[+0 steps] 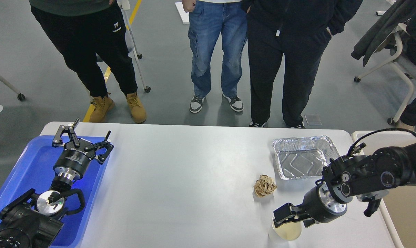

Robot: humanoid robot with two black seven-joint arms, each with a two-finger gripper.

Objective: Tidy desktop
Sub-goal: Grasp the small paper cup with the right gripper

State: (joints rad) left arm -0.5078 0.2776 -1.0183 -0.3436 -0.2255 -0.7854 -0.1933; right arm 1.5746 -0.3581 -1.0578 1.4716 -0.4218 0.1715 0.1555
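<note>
The desktop is a wide white-grey tabletop. On its right part lie an empty foil tray, a crumpled brown paper ball and, near the front edge, a white paper cup. My right gripper hangs low over the cup's rim, its dark fingers apart, one finger over the cup's far edge; it holds nothing that I can see. My left gripper is open and empty, raised over the blue tray at the left.
Three people stand close behind the table's far edge. A beige bin with a white rim stands just off the table's right side. Chairs on castors stand at the far right and far left.
</note>
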